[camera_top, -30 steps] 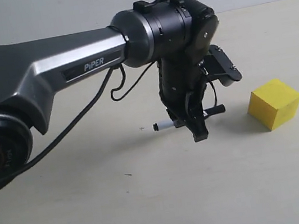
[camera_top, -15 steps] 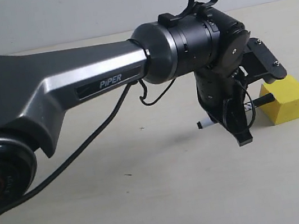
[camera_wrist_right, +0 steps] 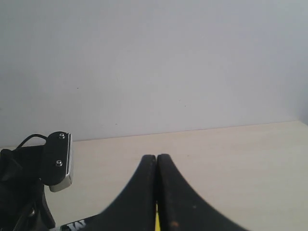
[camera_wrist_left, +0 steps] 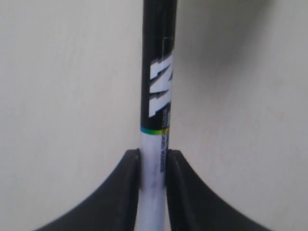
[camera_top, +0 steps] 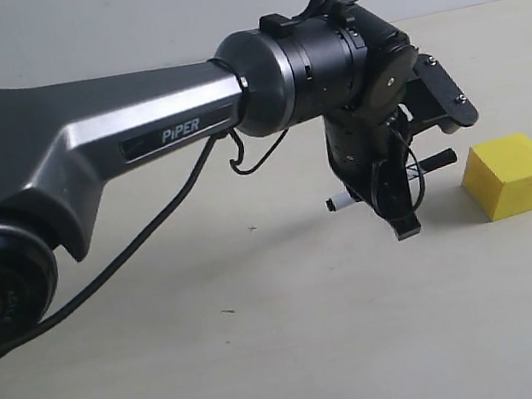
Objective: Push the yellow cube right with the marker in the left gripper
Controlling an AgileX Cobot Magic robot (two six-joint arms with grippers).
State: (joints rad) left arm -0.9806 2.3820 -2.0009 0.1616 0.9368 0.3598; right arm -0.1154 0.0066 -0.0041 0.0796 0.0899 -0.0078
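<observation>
The marker [camera_top: 436, 162] lies level in my left gripper [camera_top: 401, 223], which is shut on its white barrel. Its black cap points right toward the yellow cube [camera_top: 510, 175], with a small gap between cap end and cube; its white end [camera_top: 340, 203] sticks out to the left. In the left wrist view the marker [camera_wrist_left: 157, 91] runs straight out from the gripper [camera_wrist_left: 154, 157], pinched between both black fingers [camera_wrist_left: 129, 185]. My right gripper [camera_wrist_right: 157, 159] is shut with nothing in it; a yellow sliver of the cube [camera_wrist_right: 156, 220] shows behind its fingers.
The pale tabletop [camera_top: 271, 361] carries nothing else near the cube. The grey "PiPER" arm [camera_top: 133, 129] spans the left half of the exterior view, with black cables [camera_top: 149, 228] hanging below it. A pale wall [camera_wrist_right: 154, 62] stands behind the table.
The left gripper swept right with the marker, pushing the cube rightward and turning it a little. It has since drawn back left slightly, opening a small gap.
</observation>
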